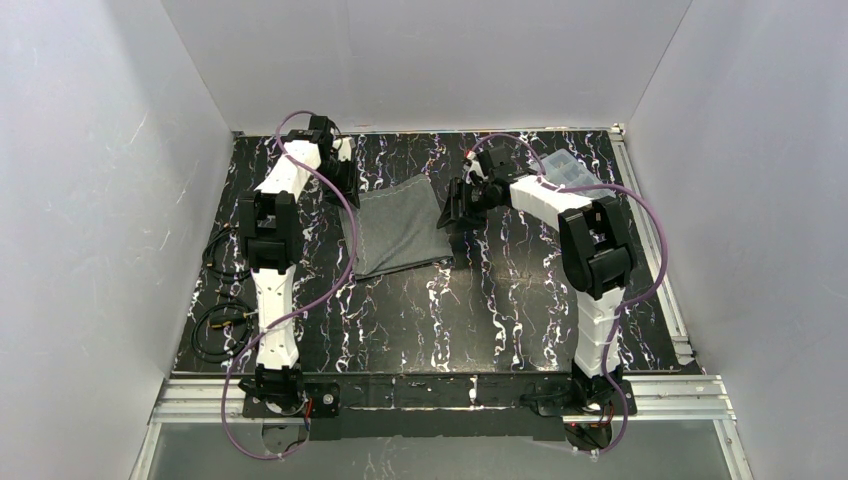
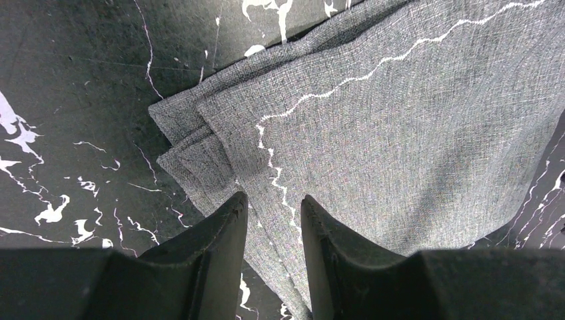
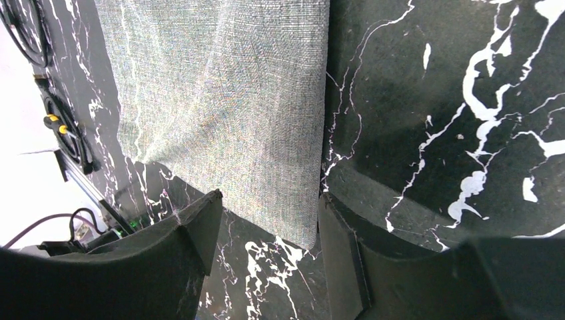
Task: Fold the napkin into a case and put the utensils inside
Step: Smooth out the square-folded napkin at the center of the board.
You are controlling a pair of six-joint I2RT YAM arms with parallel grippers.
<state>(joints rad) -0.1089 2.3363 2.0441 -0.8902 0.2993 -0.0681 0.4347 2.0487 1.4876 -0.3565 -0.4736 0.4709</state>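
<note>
The dark grey napkin (image 1: 400, 228) lies folded in layers on the black marbled table, its stacked corner plain in the left wrist view (image 2: 193, 143). My left gripper (image 1: 345, 180) is at its far left corner. There its jaws (image 2: 273, 203) stand a little apart over the cloth's stitched edge, and they pinch nothing. My right gripper (image 1: 450, 212) is at the near right corner of the napkin (image 3: 226, 87). It is open (image 3: 270, 200), with that corner lying between its fingers on the table. The utensils are out of view.
A clear plastic compartment box (image 1: 562, 170) sits at the back right, behind the right arm. Black cables (image 1: 222, 250) lie coiled along the table's left edge, also seen in the right wrist view (image 3: 63, 127). White walls close in on three sides.
</note>
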